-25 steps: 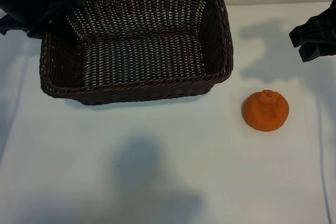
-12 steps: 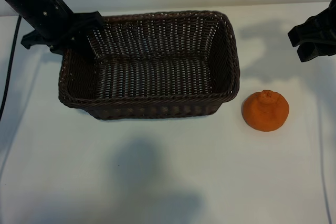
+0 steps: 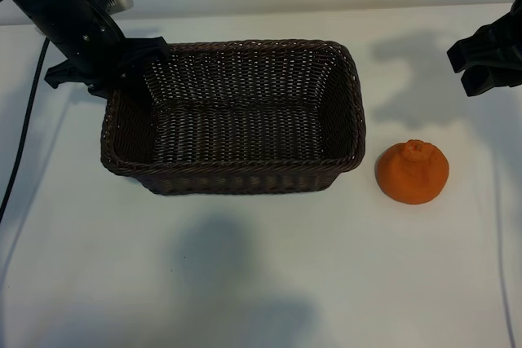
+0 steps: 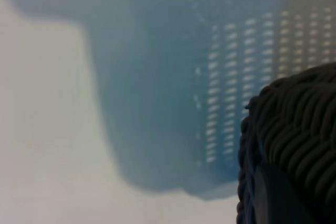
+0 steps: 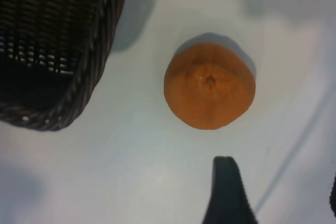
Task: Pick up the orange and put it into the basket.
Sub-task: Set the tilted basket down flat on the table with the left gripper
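The dark brown wicker basket hangs just above the white table, left of centre. My left gripper is shut on the braided rim at its far left corner; in the left wrist view that rim fills the corner against one dark finger. The orange sits knob up on the table just right of the basket's near right corner, apart from it. My right gripper hangs open behind and to the right of the orange, holding nothing. In the right wrist view the orange lies beyond the fingertips, beside the basket's corner.
A black cable runs from the left arm down the table's left side. A thin line runs along the table near the right edge. Bare white tabletop spreads in front of the basket and orange.
The left gripper has lowered the basket towards the table, and its right end is now close to the orange. Neither the orange nor the right gripper has moved.
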You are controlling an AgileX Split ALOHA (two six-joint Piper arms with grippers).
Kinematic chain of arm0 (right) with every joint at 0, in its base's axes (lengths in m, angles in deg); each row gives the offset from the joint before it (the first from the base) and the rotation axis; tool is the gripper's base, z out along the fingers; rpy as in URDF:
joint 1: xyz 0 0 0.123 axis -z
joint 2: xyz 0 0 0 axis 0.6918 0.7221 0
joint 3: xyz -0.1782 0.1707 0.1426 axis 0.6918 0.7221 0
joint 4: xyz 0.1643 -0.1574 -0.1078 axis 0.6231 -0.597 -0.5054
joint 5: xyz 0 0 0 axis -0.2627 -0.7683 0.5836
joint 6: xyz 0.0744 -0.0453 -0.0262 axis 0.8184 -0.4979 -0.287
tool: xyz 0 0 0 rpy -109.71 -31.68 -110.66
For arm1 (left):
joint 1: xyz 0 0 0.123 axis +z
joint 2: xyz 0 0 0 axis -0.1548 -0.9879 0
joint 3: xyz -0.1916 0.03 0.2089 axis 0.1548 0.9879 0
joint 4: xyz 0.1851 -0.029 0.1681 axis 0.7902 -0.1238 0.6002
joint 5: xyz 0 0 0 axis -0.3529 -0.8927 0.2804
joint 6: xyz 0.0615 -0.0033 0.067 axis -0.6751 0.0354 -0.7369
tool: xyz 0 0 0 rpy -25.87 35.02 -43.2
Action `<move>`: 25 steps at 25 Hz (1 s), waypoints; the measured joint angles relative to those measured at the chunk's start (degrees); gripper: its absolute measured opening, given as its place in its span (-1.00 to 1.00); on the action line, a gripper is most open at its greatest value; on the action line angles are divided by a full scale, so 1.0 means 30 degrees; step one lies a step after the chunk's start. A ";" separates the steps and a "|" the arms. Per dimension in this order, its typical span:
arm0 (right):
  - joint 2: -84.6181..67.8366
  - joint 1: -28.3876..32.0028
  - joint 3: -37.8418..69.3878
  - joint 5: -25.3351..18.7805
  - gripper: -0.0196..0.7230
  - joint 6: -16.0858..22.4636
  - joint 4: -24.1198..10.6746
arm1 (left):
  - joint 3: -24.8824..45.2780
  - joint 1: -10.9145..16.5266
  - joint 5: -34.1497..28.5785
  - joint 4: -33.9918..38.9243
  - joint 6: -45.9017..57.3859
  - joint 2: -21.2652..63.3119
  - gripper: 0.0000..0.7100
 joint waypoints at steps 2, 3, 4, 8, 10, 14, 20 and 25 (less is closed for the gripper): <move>0.0000 0.0000 0.0000 0.0000 0.28 0.0000 0.0000 | 0.0000 0.0000 0.0472 0.0000 0.0000 -0.0103 -0.51; 0.0000 0.0000 0.0000 0.0000 0.28 0.0000 0.0000 | 0.0000 0.0000 0.0712 0.0000 0.0000 -0.0140 -0.51; 0.0000 0.0000 0.0000 0.0000 0.28 0.0000 0.0000 | 0.0000 0.0000 0.0955 0.0000 0.0000 -0.0140 -0.51; 0.0000 0.0000 0.0000 0.0039 0.28 0.0000 0.0000 | 0.0000 -0.0024 0.1553 -0.0080 0.0000 -0.0140 -0.51; 0.0000 0.0000 0.0000 0.0120 0.28 0.0000 0.0000 | 0.0000 -0.0108 0.1682 -0.0063 0.0000 -0.0239 -0.51; 0.0000 0.0000 0.0000 0.0197 0.28 0.0000 0.0007 | 0.0000 -0.0643 0.2048 -0.0045 0.0000 -0.0660 -0.51; 0.0000 0.0000 0.0000 0.0197 0.28 0.0000 0.0007 | 0.0000 -0.1098 0.2721 -0.0064 0.0351 -0.0791 -0.51; 0.0000 0.0000 0.0000 0.0197 0.28 0.0000 0.0028 | 0.0000 -0.1132 0.2814 -0.0082 0.0461 -0.1003 -0.51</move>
